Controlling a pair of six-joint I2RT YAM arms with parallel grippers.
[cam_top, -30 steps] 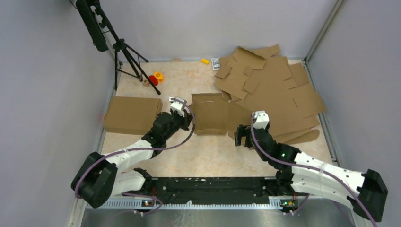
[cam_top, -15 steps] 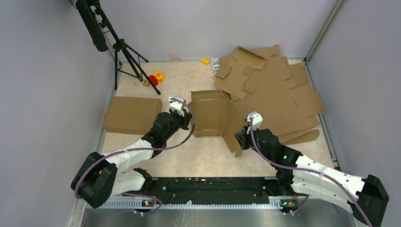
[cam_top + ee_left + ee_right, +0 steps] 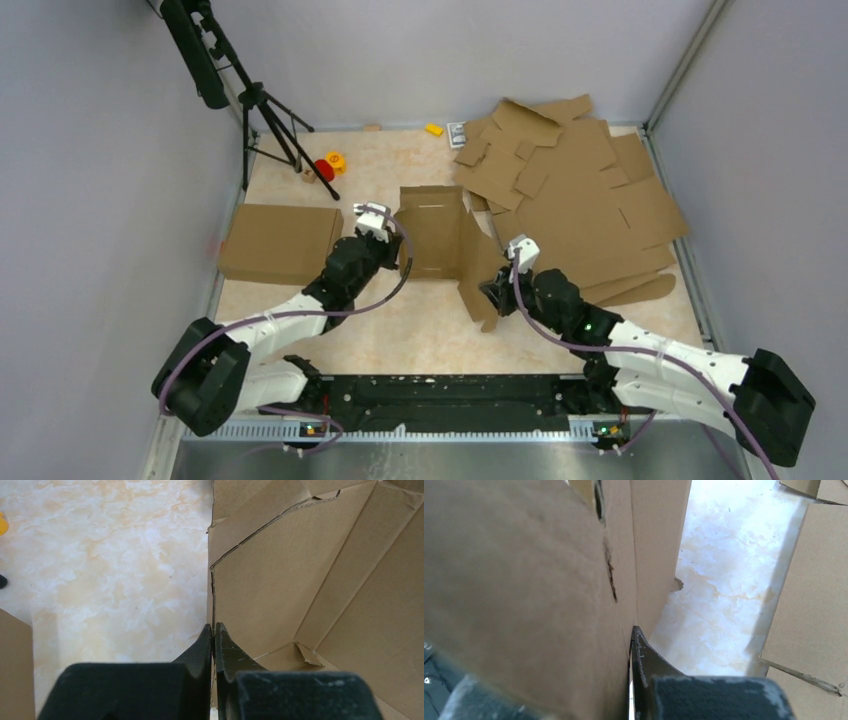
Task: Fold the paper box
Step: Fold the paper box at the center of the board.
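Since one second ago the right end effector [image 3: 490, 291] has travelled left and shut onto the right-hand flap of the paper box [image 3: 432, 235], and that flap still stands raised off the tabletop [image 3: 420, 325].

The paper box sits at mid-tabletop, partly formed, with its far and left walls upright. In the right wrist view the flap [image 3: 524, 580] fills the left of the frame, pinched at the end effector [image 3: 630, 640]; only one finger shows clearly. The left end effector [image 3: 397, 258] is clamped on the box's left wall; its wrist view shows both fingers pressed together [image 3: 214, 632] on the cardboard edge [image 3: 280, 580].

A closed brown carton [image 3: 280, 243] lies to the left, well apart from the box. A heap of flat cardboard blanks [image 3: 580, 190] covers the far right corner. By the far wall lie a yellow block [image 3: 434, 129] and a small printed card [image 3: 457, 134], its print too small to read. A red item [image 3: 324, 169] and an orange item [image 3: 336, 159] sit beside a black tripod [image 3: 265, 120].
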